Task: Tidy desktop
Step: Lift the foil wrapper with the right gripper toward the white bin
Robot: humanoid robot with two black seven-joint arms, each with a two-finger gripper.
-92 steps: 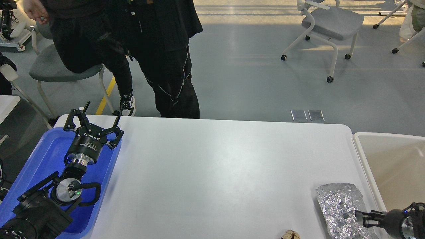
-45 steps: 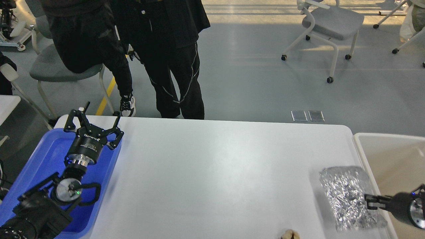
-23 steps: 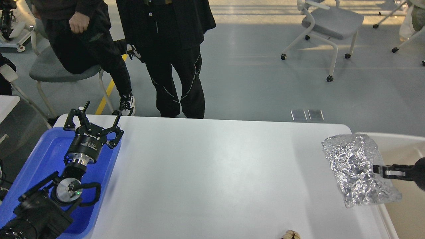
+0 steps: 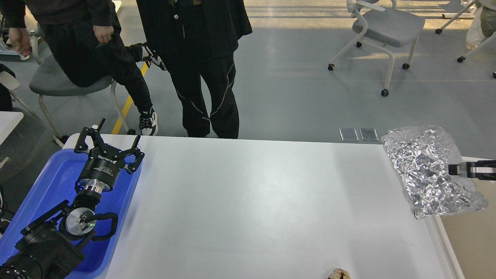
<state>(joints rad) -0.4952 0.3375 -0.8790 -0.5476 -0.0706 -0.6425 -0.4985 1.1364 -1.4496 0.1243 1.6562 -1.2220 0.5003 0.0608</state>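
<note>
The desktop (image 4: 248,205) is a wide white tabletop with rounded corners. My right gripper (image 4: 453,169) comes in from the right edge, shut on a crumpled silver foil sheet (image 4: 430,170), and holds it in the air over the desktop's right edge. My left gripper (image 4: 109,142) is open and empty, its fingers spread above the far end of the blue tray (image 4: 46,190) at the left. A small brown crumpled scrap (image 4: 338,274) lies at the desktop's near edge.
A cream-white bin (image 4: 469,240) stands off the desktop's right side, mostly hidden by the foil. Two people (image 4: 201,58) in black stand just beyond the far edge. Chairs (image 4: 383,27) stand on the grey floor behind.
My right gripper has lifted the foil sheet off the desktop and carried it up and to the right. The left arm has not moved. The people behind have shifted.
</note>
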